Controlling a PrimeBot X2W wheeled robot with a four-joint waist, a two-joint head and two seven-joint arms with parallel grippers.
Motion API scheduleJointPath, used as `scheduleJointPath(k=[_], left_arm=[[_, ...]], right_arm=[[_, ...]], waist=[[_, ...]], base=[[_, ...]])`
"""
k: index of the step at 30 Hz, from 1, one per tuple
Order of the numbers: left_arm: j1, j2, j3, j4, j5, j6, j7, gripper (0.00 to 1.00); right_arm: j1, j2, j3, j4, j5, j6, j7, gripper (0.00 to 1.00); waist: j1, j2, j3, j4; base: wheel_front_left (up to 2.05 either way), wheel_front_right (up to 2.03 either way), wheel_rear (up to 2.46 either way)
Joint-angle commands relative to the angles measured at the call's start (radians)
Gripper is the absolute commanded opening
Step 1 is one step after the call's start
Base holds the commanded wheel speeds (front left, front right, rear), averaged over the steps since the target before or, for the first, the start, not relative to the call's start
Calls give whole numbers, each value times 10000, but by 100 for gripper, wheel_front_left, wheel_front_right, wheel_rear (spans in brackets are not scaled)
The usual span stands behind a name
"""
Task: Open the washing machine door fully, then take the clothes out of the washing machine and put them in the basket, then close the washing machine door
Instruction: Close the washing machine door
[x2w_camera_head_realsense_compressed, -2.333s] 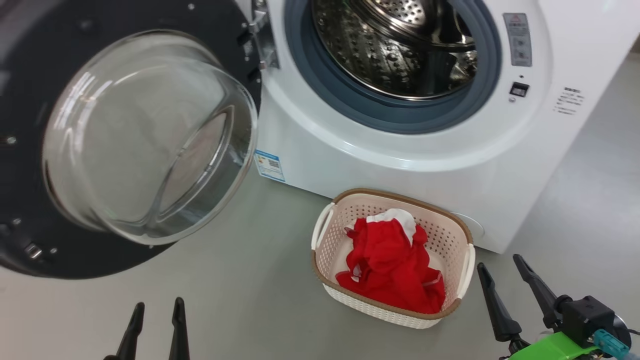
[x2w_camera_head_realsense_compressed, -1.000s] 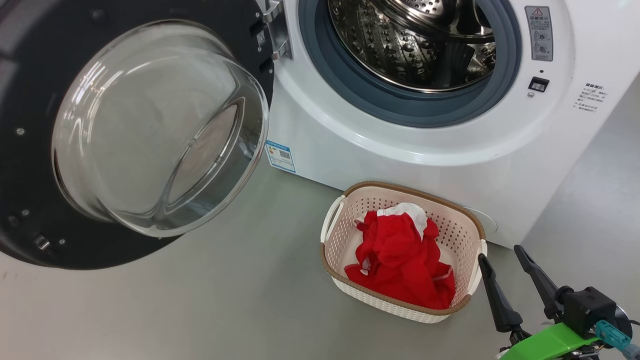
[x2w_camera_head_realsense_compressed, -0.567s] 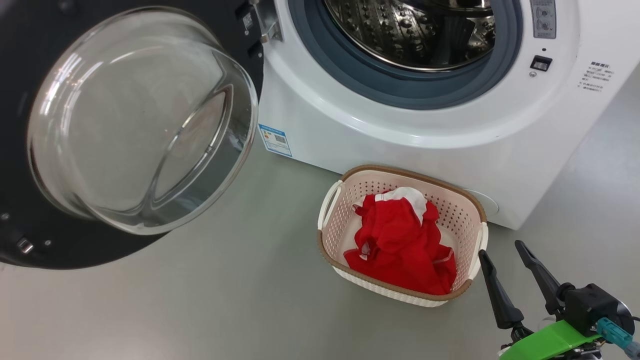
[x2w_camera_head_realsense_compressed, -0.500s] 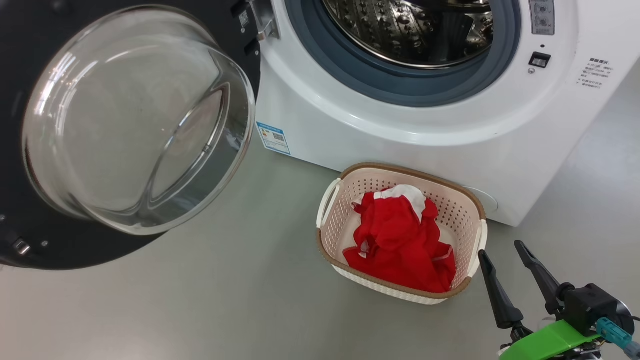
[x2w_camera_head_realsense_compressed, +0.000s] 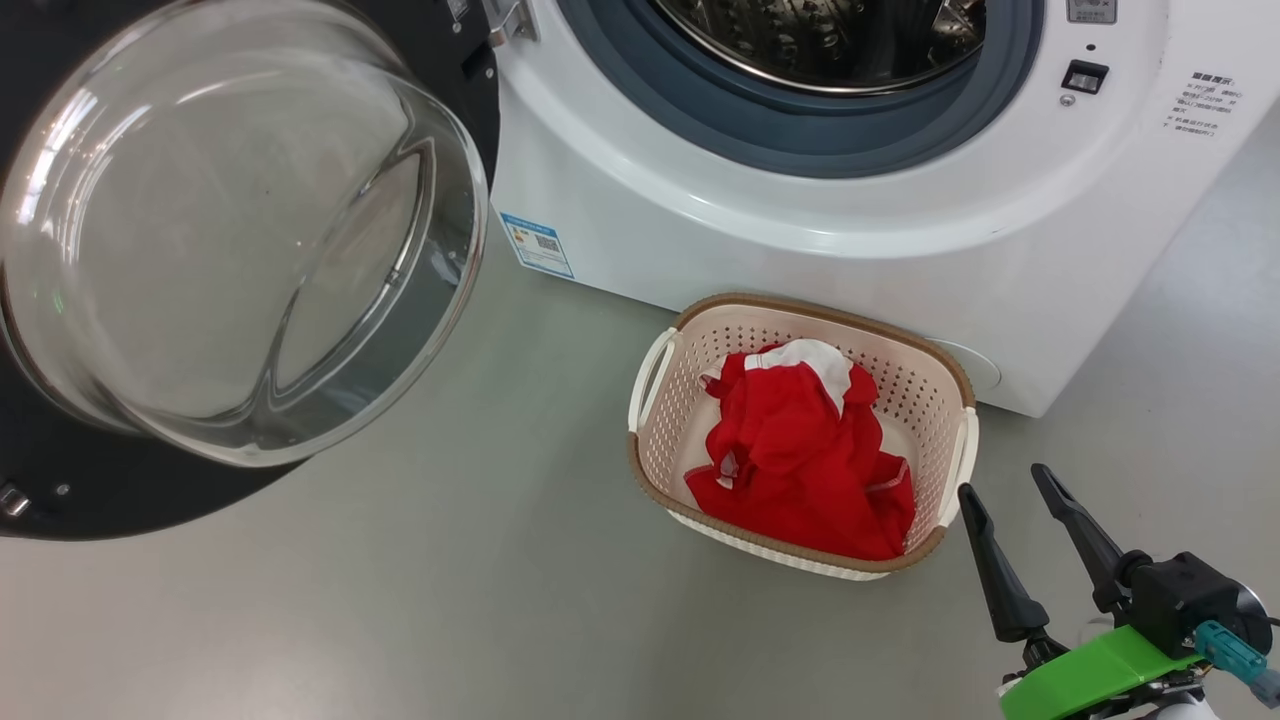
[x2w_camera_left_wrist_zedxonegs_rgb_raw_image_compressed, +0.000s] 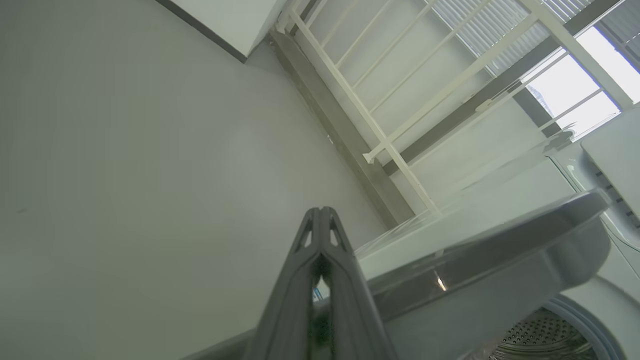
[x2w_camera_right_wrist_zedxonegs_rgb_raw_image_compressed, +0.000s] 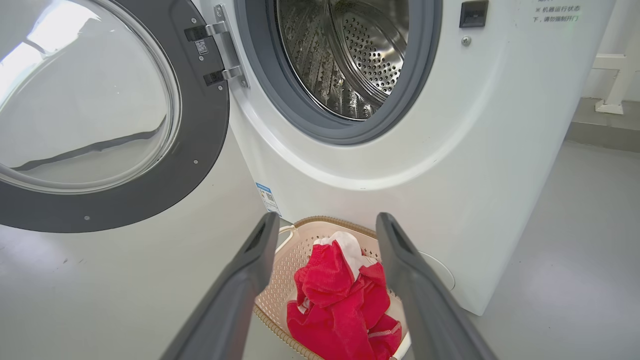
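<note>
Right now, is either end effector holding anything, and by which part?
Nothing is held. The right end effector is open, the left end effector shut empty; the clothes lie in the basket.

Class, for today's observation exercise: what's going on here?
A two-armed robot is emptying a washing machine. The washing machine door stands wide open, the drum looks empty where visible, and the clothes lie in the basket on the floor in front. The right gripper is open beside the basket, holding nothing; the left gripper is shut and empty, near the door's rim. The door is not yet closed.
</note>
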Motion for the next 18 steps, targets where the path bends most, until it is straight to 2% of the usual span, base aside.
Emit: scheduleJointPath(k=[1,9,18], left_arm=[[36,652,108,-343,-120,-59,225,0],[518,658,-363,-941,-832,-59,1801,0],[1162,720,-795,-1982,-1456,-59,3100,0]], right_arm=[[-363,-145,241,-231,-130,63,-65,100],[-386,-157,305,-207,-110,63,-65,100],[-378,-123,297,-187,-81,63,-65,100]], waist=[[-1,0,5,0],[-1,0,-32,-3],[-1,0,-160,-17]], base=[[0,0,0],[0,0,0],[0,0,0]])
